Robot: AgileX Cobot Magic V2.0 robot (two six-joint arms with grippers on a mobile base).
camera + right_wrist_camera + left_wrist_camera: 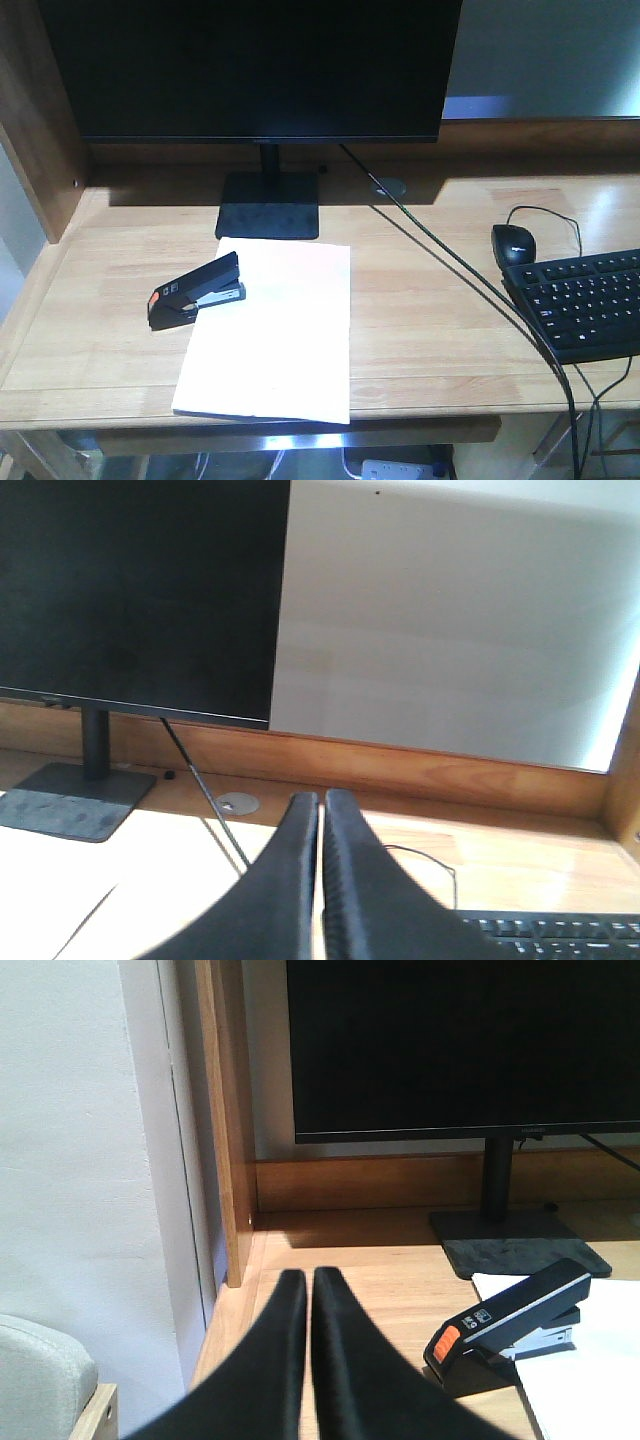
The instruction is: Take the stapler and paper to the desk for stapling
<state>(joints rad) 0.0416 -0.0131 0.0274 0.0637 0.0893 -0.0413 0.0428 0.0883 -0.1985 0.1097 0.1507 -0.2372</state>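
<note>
Front view: wooden desk (440, 330) under a dark monitor (255, 65) on a square black base. The stapler (196, 291), black with an orange tab at its rear end, lies angled on the desk, its nose resting on the upper left corner of the paper (275, 335). The paper is a white sheet lying flat in front of the monitor base, its near edge reaching the desk's front edge. To the right, well apart from both: a black mouse (513, 243) and, just beside it, a black keyboard (583, 301). Cables run across the desk toward the front edge. Neither of my arms shows here.

Left wrist view: my left gripper (309, 1295) sits in front of the left end of the desk, fingers pressed together, nothing between them. The stapler (512, 1322) lies ahead and to the right, apart from my fingertips, with the paper (590, 1370) under its far end. Monitor stand behind it.

Right wrist view: my right gripper (320, 815) has its fingers together too, holding nothing. The keyboard's (545, 928) top rows show just past them at lower right. Monitor (140, 590) and base at left; a round cable grommet (238, 801) in the desk ahead.
</note>
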